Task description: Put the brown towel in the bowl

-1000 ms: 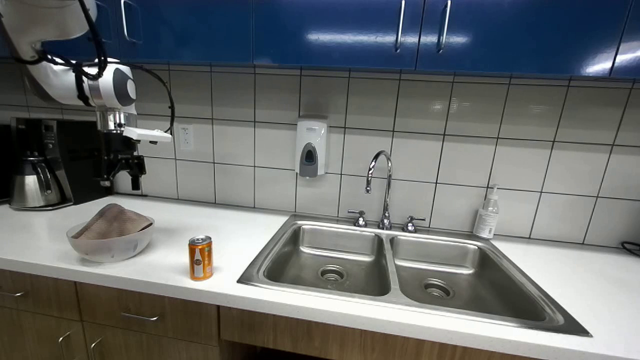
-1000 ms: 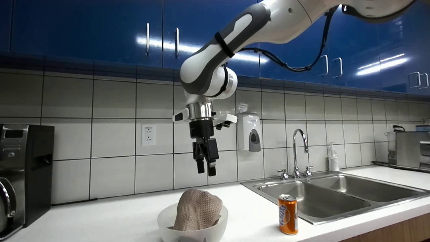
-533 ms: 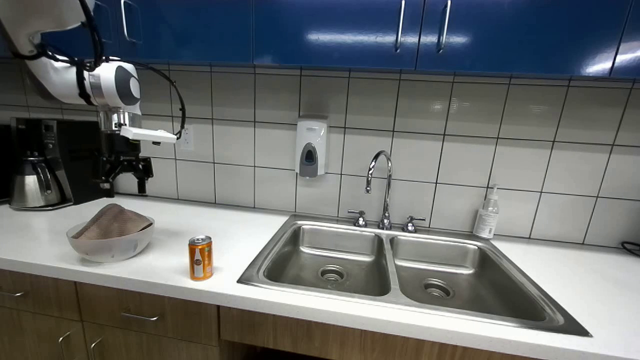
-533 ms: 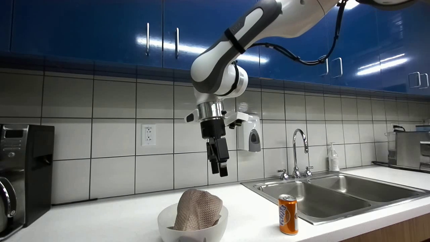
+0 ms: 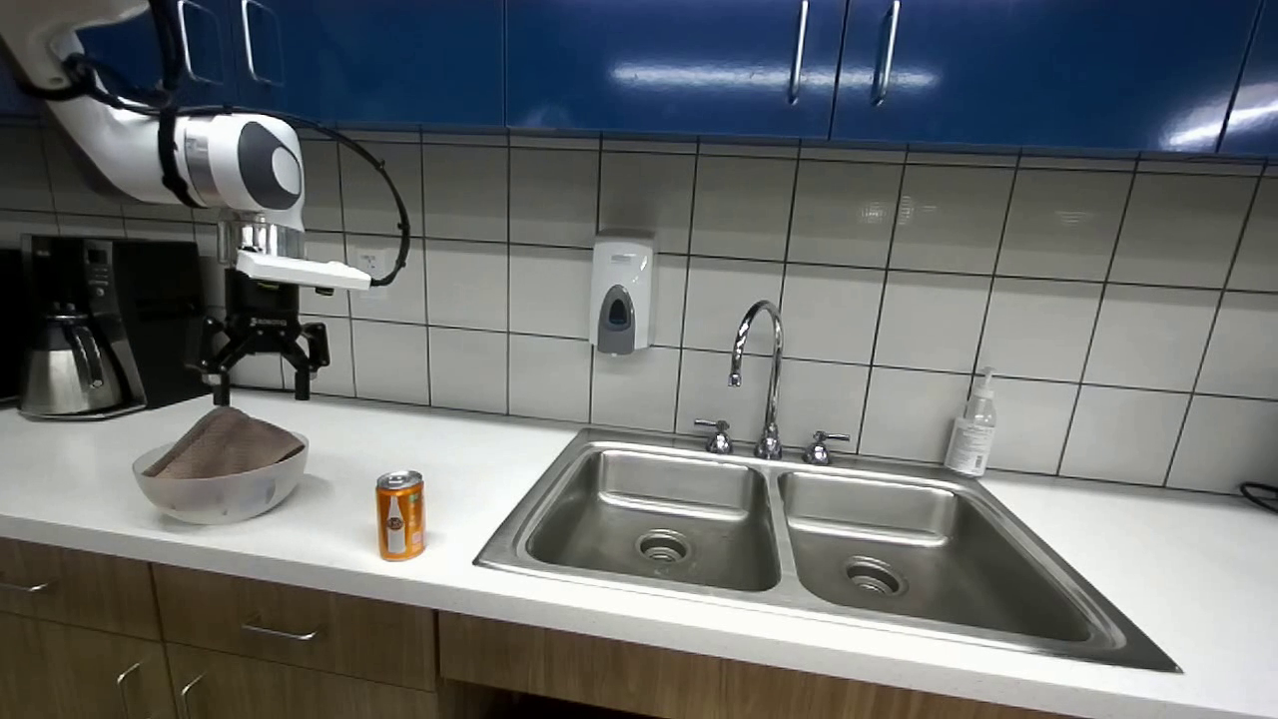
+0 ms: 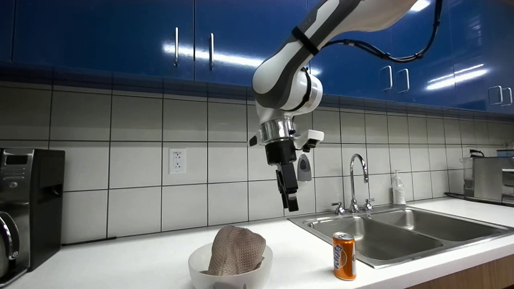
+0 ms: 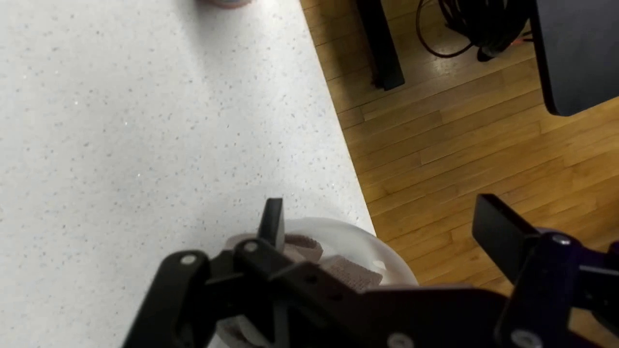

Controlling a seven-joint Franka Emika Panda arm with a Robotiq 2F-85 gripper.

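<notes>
Brown towel [image 6: 237,251] rests in the bowl [image 6: 258,277], lower middle of an exterior view; the empty gripper [image 6: 290,205], fingers spread wide, has just shifted rightward, away from it; placing seems finished.

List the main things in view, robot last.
Round translucent bowl: 1, whitish, on white countertop
Textured cloth towel: 1, brown, in bowl
Double metal sink: 1, silver, in countertop
Soda can: 1, orange, beside sink
Curved faucet: 1, silver, at sink
Pump bottle: 1, clear, near sink
Wall dispenser: 1, mostly white, on tiles
Coffee maker: 1, mostly black, on countertop
Upper cabinets: several, blue, above countertop
Robot arm: 1, white, above countertop
Gripper: 1, black, on arm
</notes>
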